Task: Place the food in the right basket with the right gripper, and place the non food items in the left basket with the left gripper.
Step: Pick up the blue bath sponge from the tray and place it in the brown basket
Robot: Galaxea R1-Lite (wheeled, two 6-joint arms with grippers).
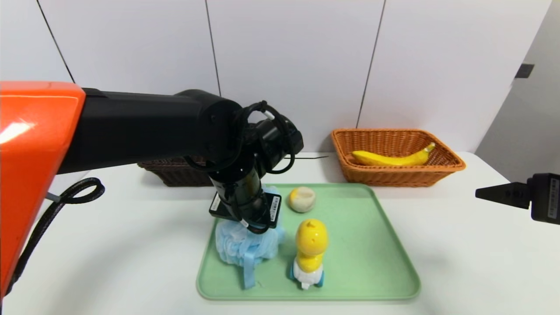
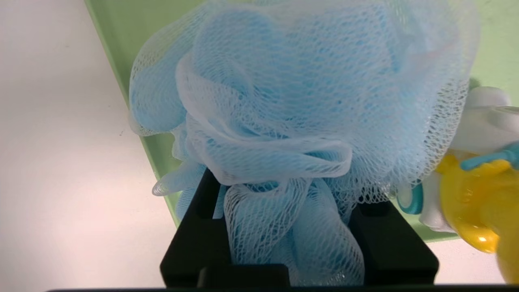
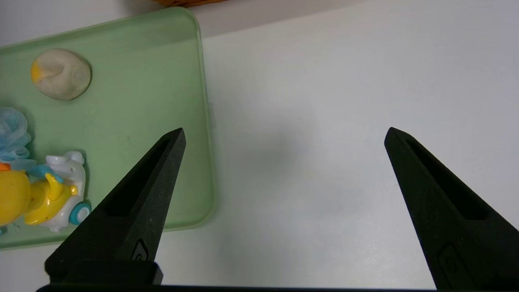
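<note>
- If dragged sideways at low height, could catch and shift green tray (image 1: 376,249), with everything on it. Lift straight up first.
- Keep orange basket (image 1: 393,178) for food, at the right beyond the tray. Leave out of the left arm's path.
- Aim next for dark basket (image 1: 183,175), partly hidden behind the left arm. Could misjudge the rim and hang mesh over it; clear well before lowering.
- Treat left gripper (image 2: 290,194) as holding: jaws drawn in on bunched mesh, low over the tray's left part.
- Leave right gripper (image 3: 286,132) parked off the tray's right side, jaws wide, nothing between.
- Find blue mesh puff (image 2: 292,105) at the tray's left part, pinched by only some of its folds. Could slip or unfurl if just outer layers got caught; check grip before swinging left.
- Count banana (image 1: 389,159) as done, lying in the orange basket.
- Watch duck toy (image 1: 311,238), upright beside the puff. Could snag on loose mesh and topple, being tall with a big head.
- Spare round bun (image 1: 302,199), near the tray's far edge, for the right side. Could roll if brushed.
- Mind ribbon (image 1: 249,269), trailing on the tray. Could drape over the basket rim at release.
</note>
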